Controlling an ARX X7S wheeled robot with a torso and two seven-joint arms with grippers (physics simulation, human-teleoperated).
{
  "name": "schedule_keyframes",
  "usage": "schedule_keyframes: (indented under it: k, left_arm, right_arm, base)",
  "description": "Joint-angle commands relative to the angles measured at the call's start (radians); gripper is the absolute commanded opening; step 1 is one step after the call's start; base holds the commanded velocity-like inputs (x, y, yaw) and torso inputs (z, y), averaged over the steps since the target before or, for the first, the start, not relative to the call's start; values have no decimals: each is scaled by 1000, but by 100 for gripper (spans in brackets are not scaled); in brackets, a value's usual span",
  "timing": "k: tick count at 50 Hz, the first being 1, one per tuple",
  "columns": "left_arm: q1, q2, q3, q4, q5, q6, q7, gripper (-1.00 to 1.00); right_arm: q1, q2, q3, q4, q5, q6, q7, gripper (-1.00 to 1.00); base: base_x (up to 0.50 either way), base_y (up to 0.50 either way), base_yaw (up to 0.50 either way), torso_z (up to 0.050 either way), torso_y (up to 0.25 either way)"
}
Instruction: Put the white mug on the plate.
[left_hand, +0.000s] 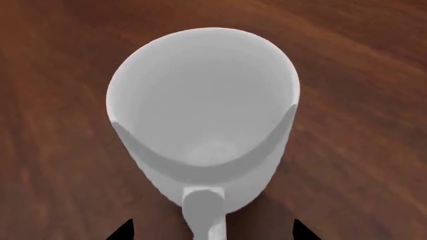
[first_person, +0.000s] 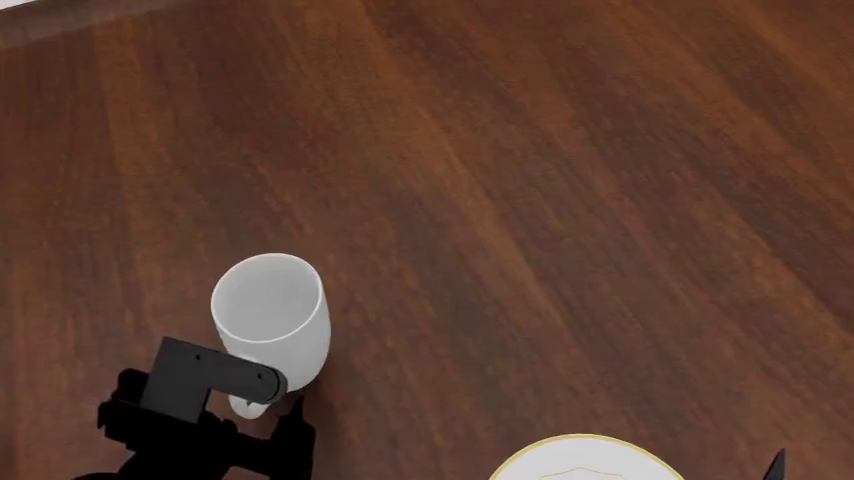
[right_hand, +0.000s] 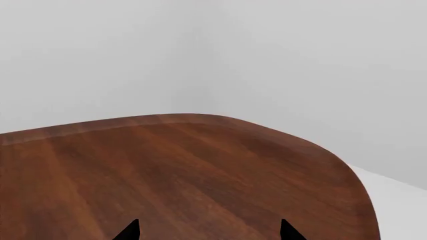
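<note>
Left wrist view: the white mug (left_hand: 203, 115) stands upright on the counter (left_hand: 373, 75), its handle between the left gripper (left_hand: 212, 232)'s spread tips, ungrasped. Head view: the plate (first_person: 587, 462) lies well apart. Right wrist view: the right gripper (right_hand: 208, 231) spread, empty. Judged step: grasping; next, close on the handle.

Dark reddish wooden table (right_hand: 180, 170) with rounded corner; plain pale grey walls (right_hand: 280, 60), light floor (right_hand: 400, 205)

Smooth white ceramic-looking mug (left_hand: 200, 110), gold-rimmed white plate (first_person: 587, 462), polished dark wood-grain table (first_person: 561, 200).
</note>
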Motion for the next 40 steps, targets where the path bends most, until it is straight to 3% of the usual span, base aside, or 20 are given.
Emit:
schedule_keyframes:
  k: [1, 5, 6, 28, 40]
  left_arm:
    - [-11, 7, 5, -49, -2, 16, 6, 100]
    - [-3, 3, 2, -26, -8, 12, 2, 100]
    - [5, 1, 0, -7, -10, 14, -2, -100]
    - [98, -70, -16, 453, -105, -187, -64, -100]
    - [117, -128, 82, 647, -120, -296, -39, -100]
  right_arm:
    - [6, 7, -5, 4, 2, 2, 3, 100]
    - [2, 4, -7, 11, 1, -6, 2, 100]
    - [0, 4, -7, 14, 0, -10, 1, 100]
    - [-1, 7, -17, 30, 0, -19, 5, 100]
    - [5, 14, -22, 22, 1, -8, 15, 100]
  base:
    - [0, 0, 0, 0, 0]
    - [0, 0, 0, 0, 0]
    - [0, 0, 0, 0, 0]
    - [0, 0, 0, 0, 0]
    - [0, 0, 0, 0, 0]
